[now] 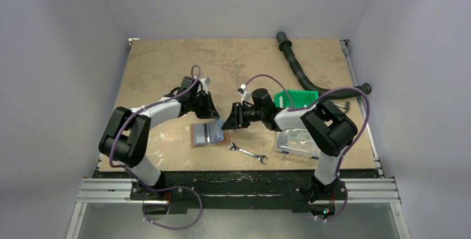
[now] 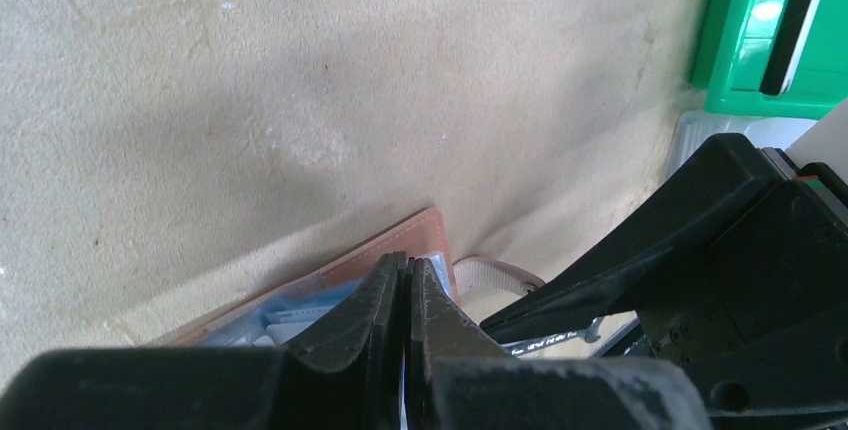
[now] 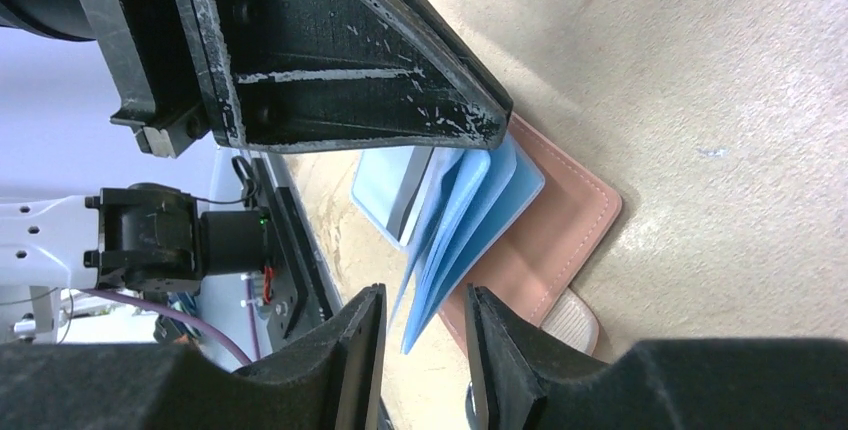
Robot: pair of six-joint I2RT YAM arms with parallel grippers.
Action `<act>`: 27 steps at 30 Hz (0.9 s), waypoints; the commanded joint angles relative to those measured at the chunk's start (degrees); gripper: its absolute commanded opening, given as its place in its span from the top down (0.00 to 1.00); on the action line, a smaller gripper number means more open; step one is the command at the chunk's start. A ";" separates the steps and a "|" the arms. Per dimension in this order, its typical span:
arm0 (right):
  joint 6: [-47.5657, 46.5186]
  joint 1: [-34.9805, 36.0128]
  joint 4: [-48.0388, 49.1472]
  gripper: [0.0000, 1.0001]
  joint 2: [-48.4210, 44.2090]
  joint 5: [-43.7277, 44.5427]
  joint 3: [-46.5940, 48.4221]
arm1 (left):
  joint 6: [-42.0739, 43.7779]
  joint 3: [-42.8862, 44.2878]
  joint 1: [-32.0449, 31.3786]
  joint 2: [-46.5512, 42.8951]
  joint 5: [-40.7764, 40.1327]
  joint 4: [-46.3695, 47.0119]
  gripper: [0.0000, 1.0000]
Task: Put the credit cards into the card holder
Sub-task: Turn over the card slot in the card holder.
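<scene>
From above, the two hands crowd over the card holder point(image 1: 206, 135) but leave most of its far edge in view; it lies spread open on the surface point(image 1: 166, 66), between the arms and near the front edge; its plastic sleeves point(image 3: 470, 220) show there only as a pale patch inside its brown rim; in the left wrist view the left hand point(image 2: 407, 268) blocks most of the holder, leaving one stitched reddish-brown corner and slivers of light blue; that hand is pressed shut, fingers flat together, and it seems to nip the upper edge of the sleeves, though the contact itself is hidden behind its tip; the right wrist view shows the sleeves as light blue leaves standing tilted and fanned on the open holder, their lower corner reaching between the fingers of the right hand point(image 3: 425, 295), whose jaws stand narrowly apart and touch neither side; a darker card cannot be told from the lighter one; the surface is mottled tan board, worn pale in patches; on it lie a wrench point(image 1: 247, 153) just right of the holder, a clear compartment box point(image 1: 297, 142) partly under the right arm, a green bin point(image 1: 297, 98) behind that, and a black corrugated hose point(image 1: 297, 69) at the far right; plain pale walls point(image 1: 66, 55) close in three sides
</scene>
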 commanded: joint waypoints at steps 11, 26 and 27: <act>-1.15 4.16 -4.01 0.47 -8.60 2.88 1.78 | -0.67 -2.12 1.03 -6.07 2.58 1.03 1.00; -0.71 7.65 -5.29 0.43 -1.56 4.52 7.35 | -0.59 -2.91 1.47 -6.60 2.85 1.03 1.00; -0.65 7.90 -5.35 0.43 -1.18 4.76 7.68 | -0.59 -2.91 1.48 -6.66 2.86 0.98 1.00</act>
